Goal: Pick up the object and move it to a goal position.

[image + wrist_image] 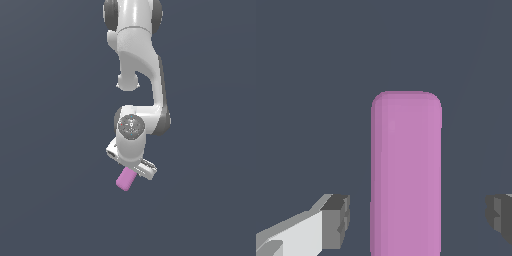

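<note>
The object is a small pink-magenta block with rounded edges. It lies on a plain dark grey surface, and its near end pokes out from under my hand in the exterior view. My gripper is right over it, pointing down. In the wrist view the block runs lengthwise between my two fingers. One dark fingertip and the other stand on either side of it with a clear gap on each side. My gripper is open and touches nothing. The block's far end is hidden under my hand.
The white arm comes down from the top of the exterior view. The dark grey surface is uniform all around, with no other objects or edges in view.
</note>
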{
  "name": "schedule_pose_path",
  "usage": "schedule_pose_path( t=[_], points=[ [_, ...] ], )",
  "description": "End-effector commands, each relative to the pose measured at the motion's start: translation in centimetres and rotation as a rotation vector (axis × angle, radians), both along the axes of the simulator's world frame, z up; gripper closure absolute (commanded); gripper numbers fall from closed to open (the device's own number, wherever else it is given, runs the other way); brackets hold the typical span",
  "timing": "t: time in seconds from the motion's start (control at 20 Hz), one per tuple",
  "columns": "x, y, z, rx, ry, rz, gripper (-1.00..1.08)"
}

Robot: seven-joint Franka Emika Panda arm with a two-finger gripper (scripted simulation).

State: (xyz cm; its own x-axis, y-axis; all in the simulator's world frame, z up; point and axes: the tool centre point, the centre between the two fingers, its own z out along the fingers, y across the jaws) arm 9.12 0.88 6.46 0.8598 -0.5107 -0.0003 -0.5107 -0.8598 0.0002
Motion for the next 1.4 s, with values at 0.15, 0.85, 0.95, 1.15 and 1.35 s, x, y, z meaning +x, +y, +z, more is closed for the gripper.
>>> schedule_pose_path(
  t=[0.15,0.85,0.95,1.15,1.35],
  points=[
    [0.0,0.0,-0.4,0.000,0.000,-0.001,-0.92],
    [0.0,0.0,-5.1,0.000,0.000,-0.005,-0.92],
    [0.1,0.0,-5.1,0.000,0.000,-0.005,1.08],
    [0.1,0.0,-5.1,0.000,0.000,-0.005,1.08],
    [0.1,0.0,-5.1,0.000,0.000,-0.005,1.08]
  ],
)
